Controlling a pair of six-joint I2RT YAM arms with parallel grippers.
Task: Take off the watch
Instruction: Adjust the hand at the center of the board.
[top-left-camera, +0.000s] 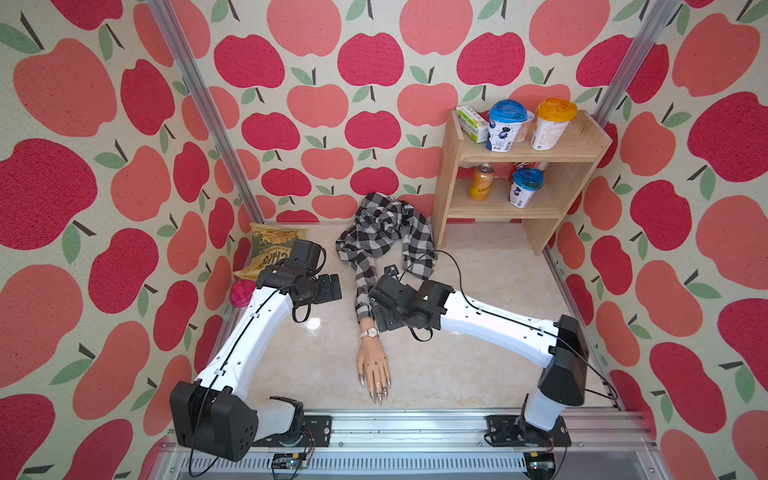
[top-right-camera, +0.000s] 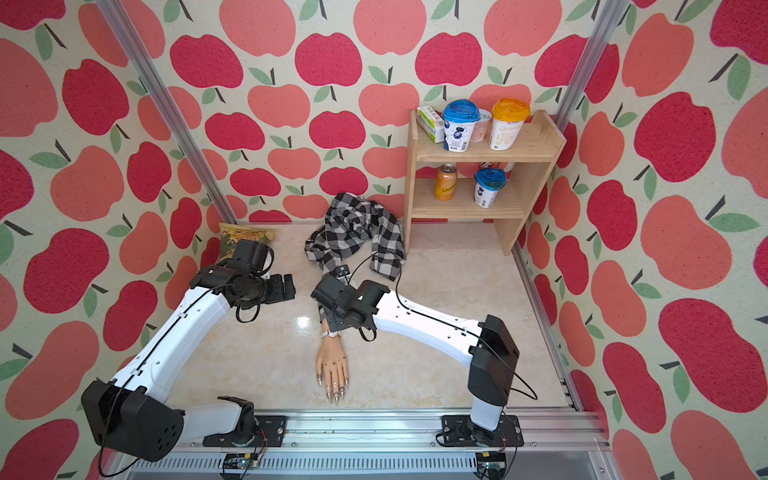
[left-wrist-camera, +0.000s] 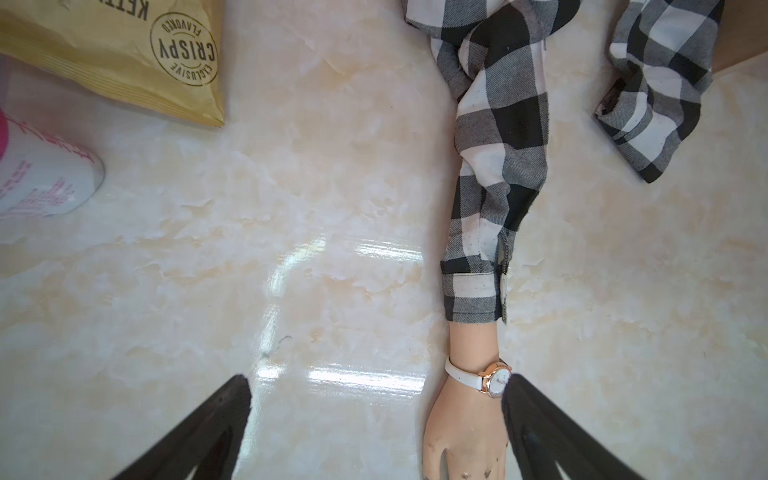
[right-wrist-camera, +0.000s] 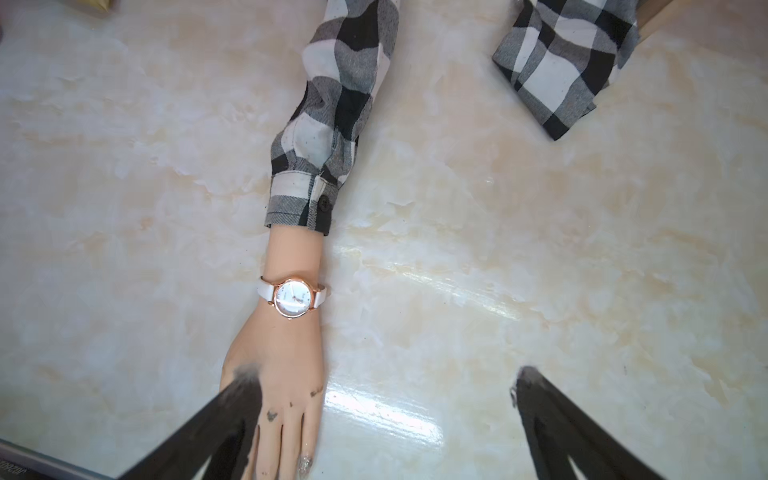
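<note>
The watch (top-left-camera: 371, 332) (top-right-camera: 331, 333), with a pale round dial, rose-gold rim and thin white strap, sits on the wrist of a mannequin hand (top-left-camera: 374, 365) lying flat on the marble tabletop. A black-and-white plaid sleeve (top-left-camera: 365, 286) covers the forearm behind it. My right gripper (top-left-camera: 381, 321) (right-wrist-camera: 386, 374) hovers open well above and beside the wrist; the watch (right-wrist-camera: 293, 298) lies ahead of its jaws, and one finger overlaps the back of the hand. My left gripper (top-left-camera: 332, 287) (left-wrist-camera: 376, 384) is open to the left of the sleeve, with the watch (left-wrist-camera: 494, 380) well below and off to the right of its fingers.
A chips bag (top-left-camera: 272, 249) and a pink-lidded cup (top-left-camera: 243, 293) lie at the back left beside the left arm. A wooden shelf (top-left-camera: 582, 166) with cups and a can stands at the back right. The crumpled plaid shirt (top-left-camera: 386, 224) lies at the back middle.
</note>
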